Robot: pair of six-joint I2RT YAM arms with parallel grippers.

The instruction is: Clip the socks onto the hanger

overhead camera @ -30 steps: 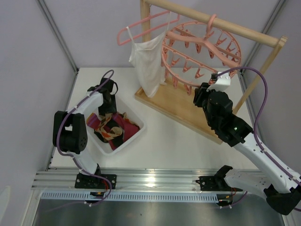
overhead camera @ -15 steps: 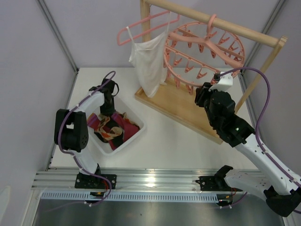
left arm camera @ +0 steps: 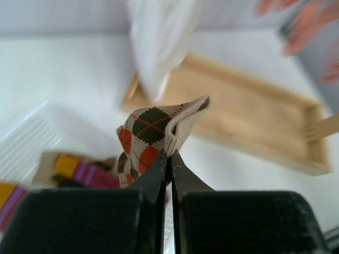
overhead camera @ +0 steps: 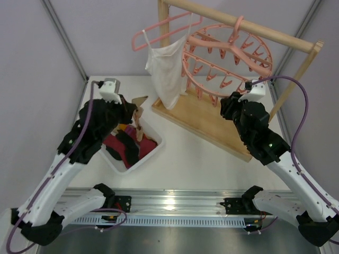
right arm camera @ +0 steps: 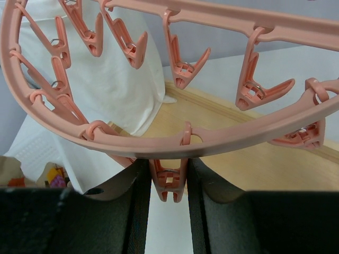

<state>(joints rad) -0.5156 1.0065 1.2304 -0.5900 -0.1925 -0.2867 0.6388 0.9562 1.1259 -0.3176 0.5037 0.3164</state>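
My left wrist camera shows what the top view hardly shows. My left pincer (left arm camera: 169, 157) is pinched tight on a tan diamond sock (left arm camera: 153, 129), held up above the white bin (left arm camera: 26, 143).

My right wrist camera shows my right pincer (right arm camera: 168, 172) squeezing one pink clip (right arm camera: 168, 186) at the low edge of the round pink hanger (right arm camera: 222, 138).

The top view shows the other socks (overhead camera: 124, 145) lying in the bin at 9 o'clock. It also shows the hanger hanging from a wooden rack (overhead camera: 288, 39) at 1 o'clock, beside a white top (overhead camera: 167, 74).

The desk (overhead camera: 196, 164) is white. Grey walls (overhead camera: 106, 26) stand around it.
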